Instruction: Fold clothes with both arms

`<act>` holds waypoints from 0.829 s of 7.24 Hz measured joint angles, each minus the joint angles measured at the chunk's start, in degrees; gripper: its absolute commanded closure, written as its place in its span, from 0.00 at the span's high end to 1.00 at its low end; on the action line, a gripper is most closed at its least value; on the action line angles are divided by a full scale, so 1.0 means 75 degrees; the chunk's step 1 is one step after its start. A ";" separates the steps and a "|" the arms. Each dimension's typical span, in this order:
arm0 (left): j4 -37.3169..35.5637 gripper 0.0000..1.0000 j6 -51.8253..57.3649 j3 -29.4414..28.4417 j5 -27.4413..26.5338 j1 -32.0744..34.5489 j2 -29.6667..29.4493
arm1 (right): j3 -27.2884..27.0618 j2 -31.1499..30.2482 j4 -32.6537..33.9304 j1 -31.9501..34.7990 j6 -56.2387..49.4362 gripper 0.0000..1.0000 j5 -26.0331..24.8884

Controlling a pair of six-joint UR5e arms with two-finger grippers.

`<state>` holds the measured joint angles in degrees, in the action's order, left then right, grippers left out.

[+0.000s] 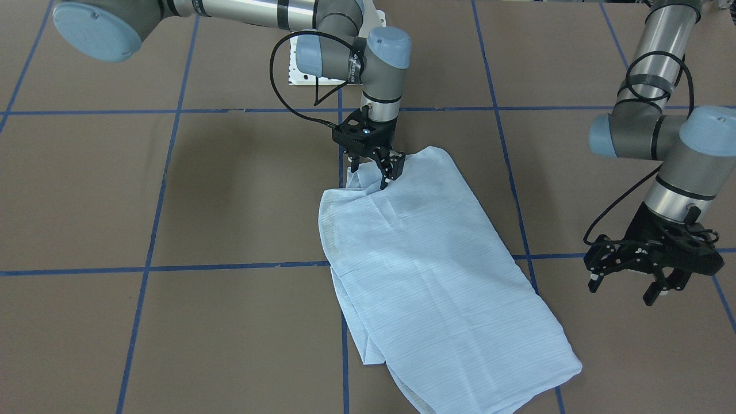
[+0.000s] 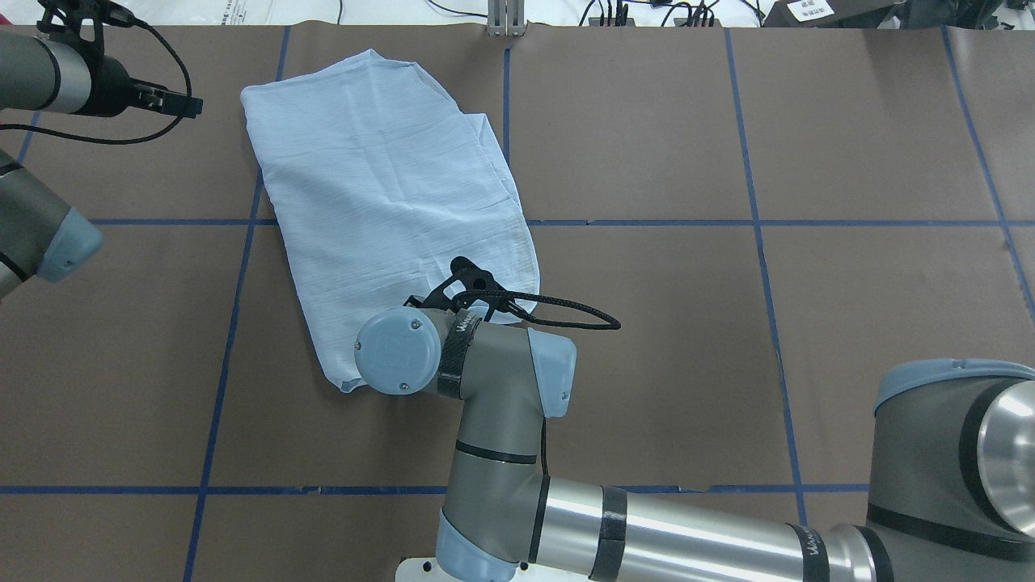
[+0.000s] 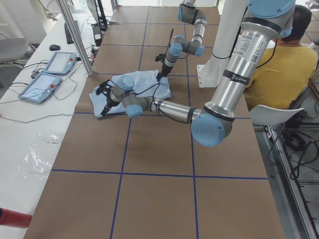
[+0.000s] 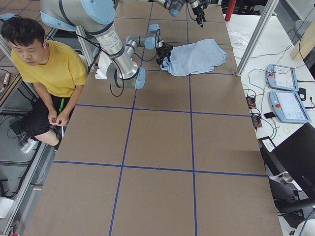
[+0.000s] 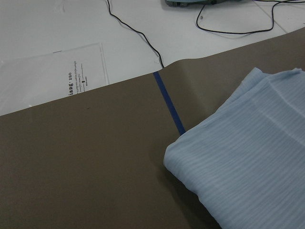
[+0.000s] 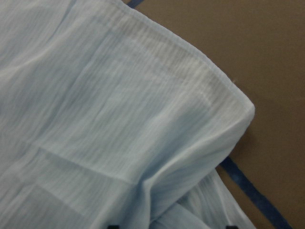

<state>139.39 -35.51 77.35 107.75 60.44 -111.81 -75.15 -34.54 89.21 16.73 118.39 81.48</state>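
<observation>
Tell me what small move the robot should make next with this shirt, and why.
Probably shut the right gripper on the edge of the shirt nearest the robot. Its jaws stand apart over that bunched edge in the right wrist view, and the left gripper hangs open beside the cloth, so nothing grips it yet.

You can read very little here. On the clear plastic sheet (image 5: 52,71) lying on the white desk far left of the brown paper, a short printed line begins "iang"; the rest is too small. The black band (image 2: 455,352) around the right arm (image 2: 517,453) carries white lettering starting "Wu". The sticker (image 3: 247,42) on the left arm (image 3: 234,79) and the white tag (image 2: 808,10) at the desk's far edge stay illegible.
</observation>
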 measured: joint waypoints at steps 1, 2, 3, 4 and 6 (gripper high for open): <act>0.0000 1.00 0.0000 0.0000 0.0000 -0.0004 -0.0005 | 0.0044 0.0011 0.0000 0.0004 0.0002 0.03 -0.0040; 0.0000 1.00 0.0000 0.0000 0.0000 -0.0011 -0.0009 | 0.0062 0.0017 0.0005 0.0011 0.0025 0.00 -0.0062; 0.0000 1.00 0.0000 0.0007 0.0003 -0.0015 -0.0009 | 0.0064 0.0021 0.0015 0.0033 0.0064 0.00 -0.0075; -0.0003 1.00 0.0000 0.0024 0.0089 -0.0018 -0.0010 | 0.0049 0.0022 0.0023 0.0073 0.0090 0.00 -0.0077; -0.0022 1.00 -0.0195 0.0173 0.0664 -0.0009 0.0003 | -0.0223 0.0043 0.0168 0.0180 0.0096 0.00 -0.0072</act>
<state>139.23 -36.97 78.65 112.73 60.37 -111.78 -76.82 -34.22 90.47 18.07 119.11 80.94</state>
